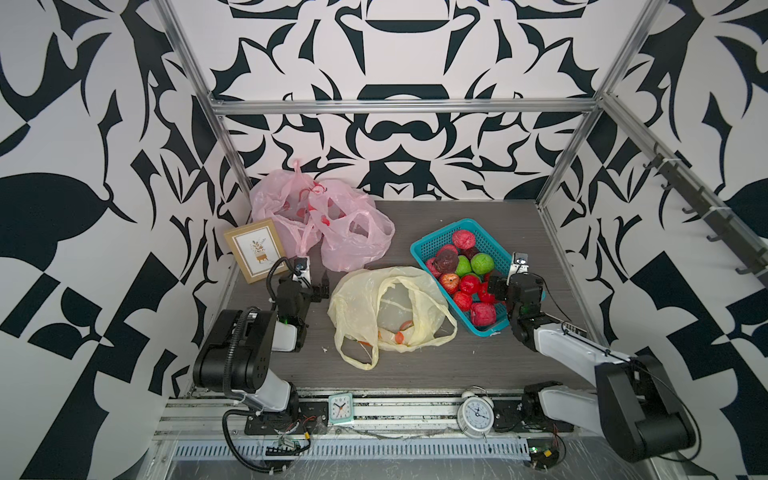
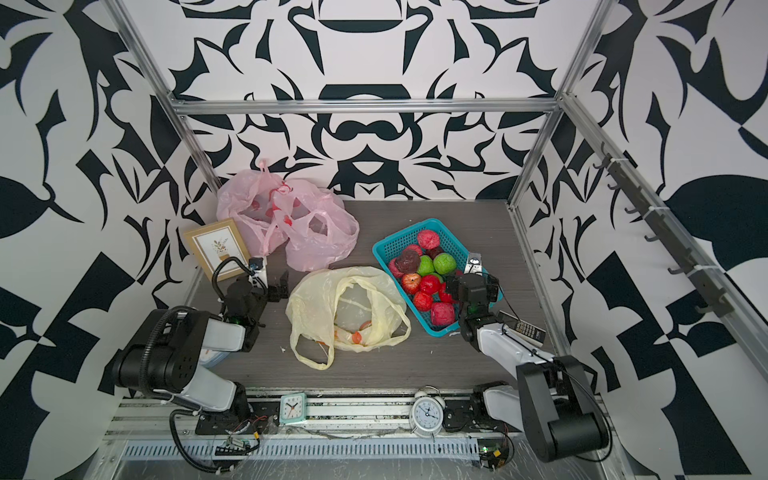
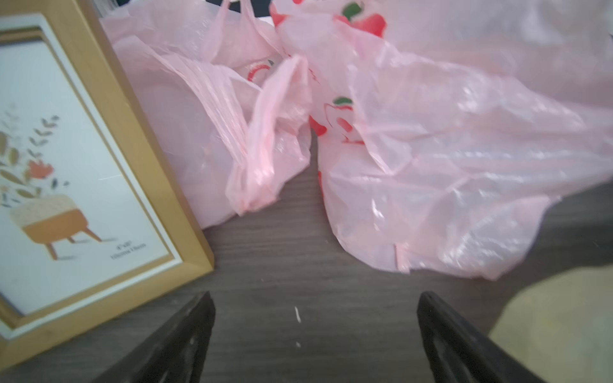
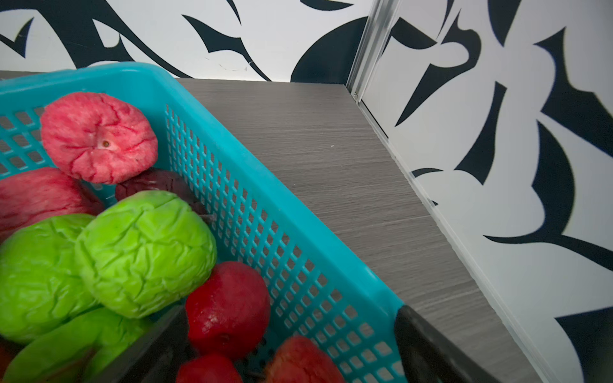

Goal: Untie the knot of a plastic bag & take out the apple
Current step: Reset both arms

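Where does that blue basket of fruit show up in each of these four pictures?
Top view: basket right of centre.
Top view: basket, same place.
Left wrist: not in it.
Right wrist: basket lower left, close up.
Shared landmark: the green fruit inside.

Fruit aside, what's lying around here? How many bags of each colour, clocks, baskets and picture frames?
Thin pink plastic bags: 2
Pale yellow plastic bag: 1
Clocks, a teal square clock and a white round alarm clock: 2
Teal plastic mesh basket: 1
Wooden picture frame: 1
Total: 7
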`<state>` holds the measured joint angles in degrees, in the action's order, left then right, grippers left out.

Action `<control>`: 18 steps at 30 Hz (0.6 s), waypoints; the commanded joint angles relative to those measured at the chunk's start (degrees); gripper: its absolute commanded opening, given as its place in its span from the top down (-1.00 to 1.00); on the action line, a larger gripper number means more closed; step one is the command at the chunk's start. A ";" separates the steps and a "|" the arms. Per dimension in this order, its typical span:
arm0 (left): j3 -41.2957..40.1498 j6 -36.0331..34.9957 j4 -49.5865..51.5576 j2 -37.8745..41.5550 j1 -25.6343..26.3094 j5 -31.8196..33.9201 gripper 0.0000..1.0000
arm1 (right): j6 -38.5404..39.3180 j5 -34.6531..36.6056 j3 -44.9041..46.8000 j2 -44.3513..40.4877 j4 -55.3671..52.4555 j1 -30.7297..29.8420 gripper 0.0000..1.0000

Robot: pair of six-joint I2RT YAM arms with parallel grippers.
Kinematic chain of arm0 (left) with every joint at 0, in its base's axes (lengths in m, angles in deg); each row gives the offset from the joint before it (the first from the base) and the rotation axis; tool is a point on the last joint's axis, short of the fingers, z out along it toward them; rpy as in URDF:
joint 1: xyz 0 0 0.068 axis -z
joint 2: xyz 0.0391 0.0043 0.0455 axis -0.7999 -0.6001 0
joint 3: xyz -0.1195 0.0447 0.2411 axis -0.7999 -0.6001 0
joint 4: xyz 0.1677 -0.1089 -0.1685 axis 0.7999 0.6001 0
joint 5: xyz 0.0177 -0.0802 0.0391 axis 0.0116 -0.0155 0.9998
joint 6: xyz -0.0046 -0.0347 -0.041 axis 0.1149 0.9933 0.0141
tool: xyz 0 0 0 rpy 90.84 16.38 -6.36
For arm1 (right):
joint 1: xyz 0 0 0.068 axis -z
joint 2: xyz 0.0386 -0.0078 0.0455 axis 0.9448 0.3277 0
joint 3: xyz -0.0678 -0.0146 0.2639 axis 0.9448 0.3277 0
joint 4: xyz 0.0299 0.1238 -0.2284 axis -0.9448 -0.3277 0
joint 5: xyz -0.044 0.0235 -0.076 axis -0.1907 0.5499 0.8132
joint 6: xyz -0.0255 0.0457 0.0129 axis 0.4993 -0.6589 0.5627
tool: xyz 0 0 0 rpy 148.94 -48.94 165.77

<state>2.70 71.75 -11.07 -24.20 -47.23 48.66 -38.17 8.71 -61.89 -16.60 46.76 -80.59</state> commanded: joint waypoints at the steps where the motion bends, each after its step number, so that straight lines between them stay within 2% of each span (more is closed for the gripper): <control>1: 0.65 -0.89 -4.03 -1.17 0.71 2.81 -0.99 | 3.36 -0.58 3.04 3.63 15.13 0.19 -0.99; 2: 3.02 -0.06 2.81 0.31 0.69 3.54 -0.98 | 3.75 -1.15 4.24 5.14 19.02 0.32 -0.99; 4: 7.35 0.53 12.09 1.05 0.58 4.18 -0.99 | 3.98 -2.97 3.95 7.43 19.85 0.46 -0.99; 8: 1.66 -1.33 -0.32 0.27 1.92 3.65 -0.98 | 6.28 -9.24 4.29 15.86 27.18 0.88 -0.99; 10: -0.41 -2.24 -5.74 -0.77 2.65 3.98 -0.98 | 7.38 -10.01 4.04 19.06 30.59 0.90 -0.99; 11: -0.27 -2.64 -6.60 -1.52 2.79 4.51 -0.98 | 6.89 -10.66 3.72 17.52 26.93 0.97 -0.99; 13: 0.93 -2.68 -3.86 -1.21 2.93 5.13 -0.98 | 5.89 -13.57 2.59 18.01 25.81 2.48 -0.99; 15: 3.25 -2.29 1.50 -0.50 2.83 5.43 -0.98 | 3.35 -17.83 -0.03 17.33 19.11 5.43 -0.99; 16: 4.55 -1.76 4.00 -0.40 2.21 5.02 -0.98 | 2.50 -21.24 0.63 17.35 20.64 7.33 -0.99; 18: 5.72 -0.77 7.04 -0.01 0.94 3.41 -0.98 | 2.46 -21.26 0.64 17.82 20.95 7.68 -0.99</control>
<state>6.20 70.17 -7.77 -24.96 -45.09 52.62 -34.43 -8.65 -60.30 0.84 70.60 -74.60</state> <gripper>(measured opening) 0.992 0.993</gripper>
